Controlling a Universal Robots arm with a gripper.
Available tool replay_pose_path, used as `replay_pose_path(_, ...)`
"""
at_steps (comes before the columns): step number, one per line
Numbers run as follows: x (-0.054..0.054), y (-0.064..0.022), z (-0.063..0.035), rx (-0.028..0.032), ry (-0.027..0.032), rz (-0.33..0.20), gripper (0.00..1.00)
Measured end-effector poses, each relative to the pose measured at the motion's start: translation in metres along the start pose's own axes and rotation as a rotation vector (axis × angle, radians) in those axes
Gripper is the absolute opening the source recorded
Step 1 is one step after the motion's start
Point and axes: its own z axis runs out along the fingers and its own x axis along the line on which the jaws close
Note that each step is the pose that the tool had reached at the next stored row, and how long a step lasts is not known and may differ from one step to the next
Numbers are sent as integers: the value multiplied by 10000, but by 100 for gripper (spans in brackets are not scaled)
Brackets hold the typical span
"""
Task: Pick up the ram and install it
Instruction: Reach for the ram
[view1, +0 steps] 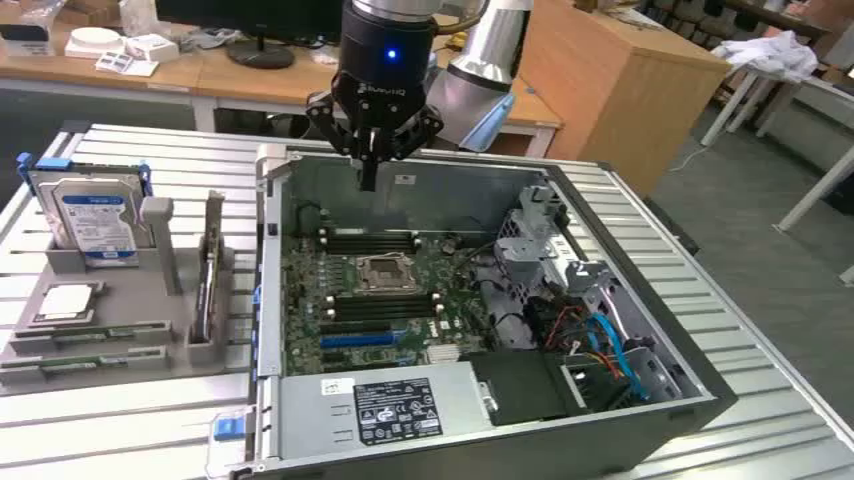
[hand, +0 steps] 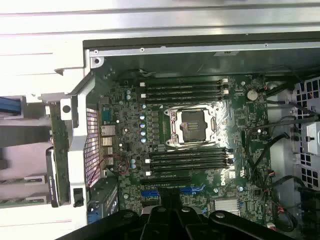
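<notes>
Tool (view1: 368, 180) fully closed, nothing between the fingers, touching nothing. It hangs over the far end of the open case (view1: 272, 300), above the motherboard (view1: 344, 325). The ram (view1: 94, 333) stands on edge in the grey rack (view1: 160, 290) on the bench (view1: 134, 420), well apart on the exterior view's left, outside the case wall. Memory slots (view1: 376, 243) sit far and near of the CPU socket (view1: 387, 270), with open room above. Cables (view1: 594, 335) and a drive cage (view1: 534, 240) crowd the exterior view's right.
</notes>
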Motion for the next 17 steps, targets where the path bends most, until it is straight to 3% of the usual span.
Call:
replay_pose_path(14, 2, 0, 0, 0, 0, 0, 11)
replay_pose_path(17, 50, -4, -1, 1, -1, 23, 11)
